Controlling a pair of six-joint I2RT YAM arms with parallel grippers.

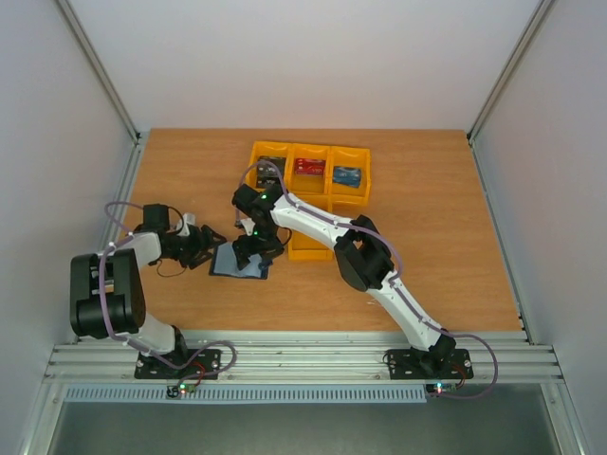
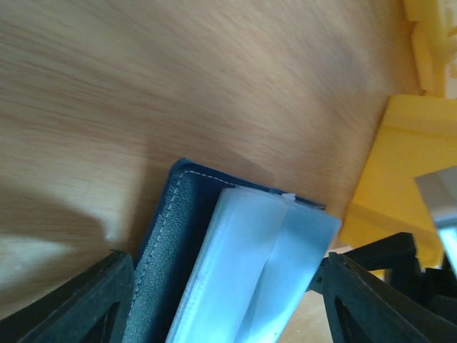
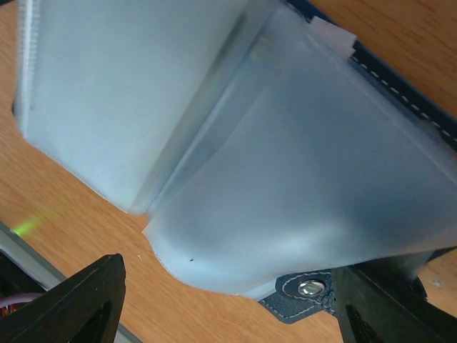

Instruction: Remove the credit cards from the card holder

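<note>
The card holder lies open on the table, its dark navy cover under pale frosted sleeves. My left gripper comes in from the left. It stands open, with its fingers on either side of the holder's end, close to its edges. From above, my right gripper hangs open over the sleeves. One of its fingertips is next to the closing tab's snap. The credit cards are hidden; I cannot tell what the sleeves hold.
A block of yellow bins stands just behind and right of the holder, holding small red and blue items. One bin's corner is close to my right gripper. The right arm reaches across in front of the bins.
</note>
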